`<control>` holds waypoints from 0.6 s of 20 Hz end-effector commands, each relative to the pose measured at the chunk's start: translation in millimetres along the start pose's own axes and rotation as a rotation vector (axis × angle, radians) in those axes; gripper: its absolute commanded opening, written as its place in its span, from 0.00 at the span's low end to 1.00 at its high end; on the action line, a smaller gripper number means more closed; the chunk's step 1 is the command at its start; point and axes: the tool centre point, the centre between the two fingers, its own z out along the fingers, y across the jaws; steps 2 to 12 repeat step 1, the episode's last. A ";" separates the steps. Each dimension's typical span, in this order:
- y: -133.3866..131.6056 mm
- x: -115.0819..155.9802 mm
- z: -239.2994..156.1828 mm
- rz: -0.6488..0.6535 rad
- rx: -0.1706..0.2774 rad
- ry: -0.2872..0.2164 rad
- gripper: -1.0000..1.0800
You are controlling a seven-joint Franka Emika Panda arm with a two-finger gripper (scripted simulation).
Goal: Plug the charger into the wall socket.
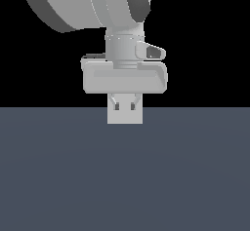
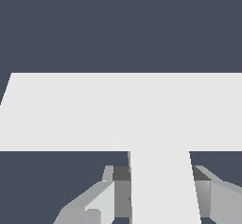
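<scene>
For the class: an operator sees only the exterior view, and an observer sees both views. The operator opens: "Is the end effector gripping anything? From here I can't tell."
Observer: Yes. The wrist view shows a white block, the charger, between the end effector fingers.
Operator: Is the socket close?
Observer: A wide pale surface, apparently the socket, spans the wrist view just beyond the charger.
Operator: Are its holes visible there?
Observer: No, that surface looks blank in the wrist view.

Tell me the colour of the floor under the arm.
Dark slate blue-grey, plain with no pattern; the floor shows best in the exterior view.
</scene>
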 end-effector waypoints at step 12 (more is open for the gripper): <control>0.0 0.7 0.0 0.000 0.000 0.001 0.00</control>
